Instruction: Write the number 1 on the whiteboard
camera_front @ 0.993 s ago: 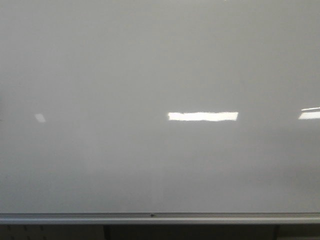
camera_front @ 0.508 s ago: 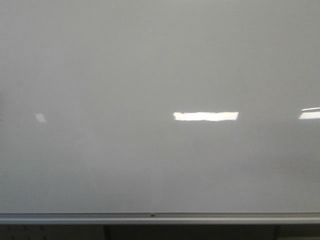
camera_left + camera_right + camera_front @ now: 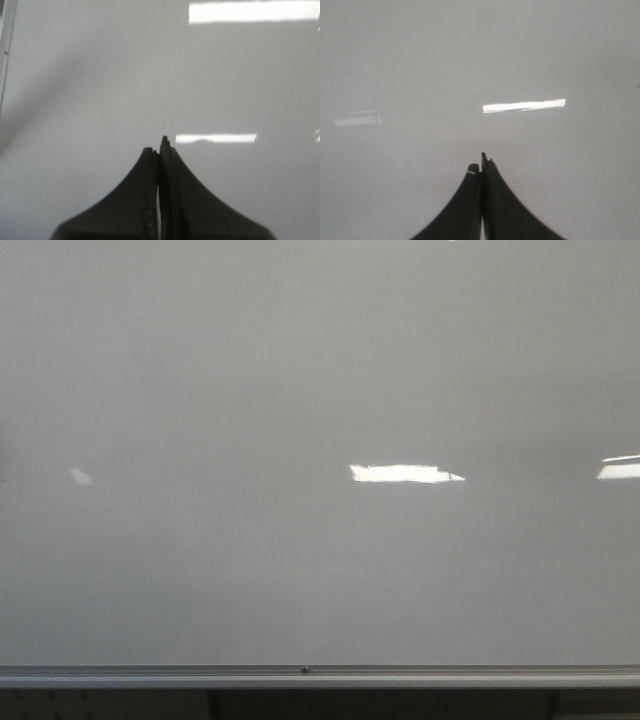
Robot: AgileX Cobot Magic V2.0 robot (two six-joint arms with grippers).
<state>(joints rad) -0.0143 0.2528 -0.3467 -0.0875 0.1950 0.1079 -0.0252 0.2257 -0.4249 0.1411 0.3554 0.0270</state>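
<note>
A glossy whiteboard (image 3: 300,370) fills the front view, its face bare: no stroke of the number 1 shows anywhere on it, so the writing appears not yet begun. Neither arm appears in this view.

At far left, a small pale glint (image 3: 80,477) sits on the board. Toward the centre lies a bright bar of reflected light (image 3: 405,474), its right end tapering to a point, and a second bar (image 3: 620,468) is cut off at the right edge (these are ceiling-light reflections, not marks). Along the bottom runs the silver rail (image 3: 150,676), with a tiny dark speck near its middle and a dim, indistinct space below.

In the left wrist view the left gripper (image 3: 160,152) faces the board with its dark fingers pressed together, tip to tip, nothing visible between them. The right gripper (image 3: 481,167), in its own wrist view, is likewise clenched and apparently empty, pointed at the pale surface; how close either tip is to the board cannot be told.

No marker appears in any view, which suggests, as a judgement only, that a pen would have to be in hand before a line could be drawn. Nothing visible stands between the fingers and the board.
</note>
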